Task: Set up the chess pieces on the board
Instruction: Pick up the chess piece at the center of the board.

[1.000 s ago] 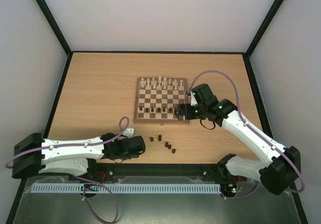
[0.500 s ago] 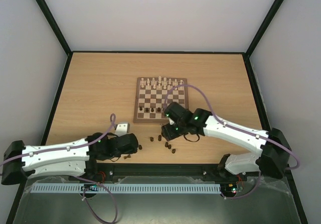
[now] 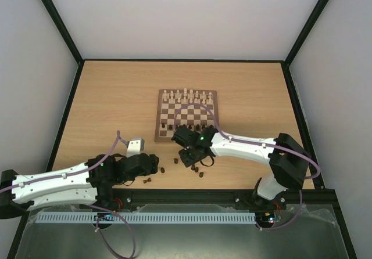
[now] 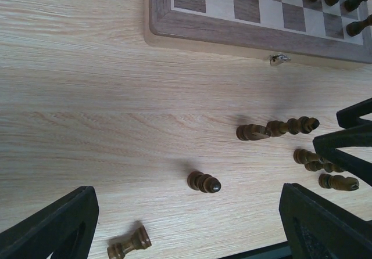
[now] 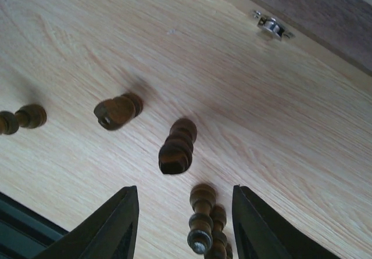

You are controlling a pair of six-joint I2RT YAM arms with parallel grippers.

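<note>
The board [image 3: 186, 115] lies mid-table, with pale chess pieces [image 3: 187, 95] along its far rows and dark ones [image 3: 174, 128] on part of its near row. Several loose dark pieces [image 3: 197, 171] are on the table in front of it. My right gripper [image 3: 188, 157] hovers over them, open. A tall dark piece [image 5: 200, 224] stands between its fingers [image 5: 113, 224] without touching either; another piece [image 5: 177, 146] stands just beyond. My left gripper [image 3: 151, 165] is open and holds nothing. A dark pawn [image 4: 204, 182] stands ahead of it and a rook [image 4: 129, 244] lies near its left finger [image 4: 52, 230].
The board's metal latch [image 5: 271, 25] faces the near edge. In the left wrist view the right arm's fingers [image 4: 349, 143] stand close to the cluster of standing pieces [image 4: 276, 128]. A black rail [image 3: 186, 196] runs along the table's near edge.
The right arm swung from the board's near right corner down and left to the loose pieces, its jaws narrowing. The left arm pulled back toward the near left, its jaws widening.
</note>
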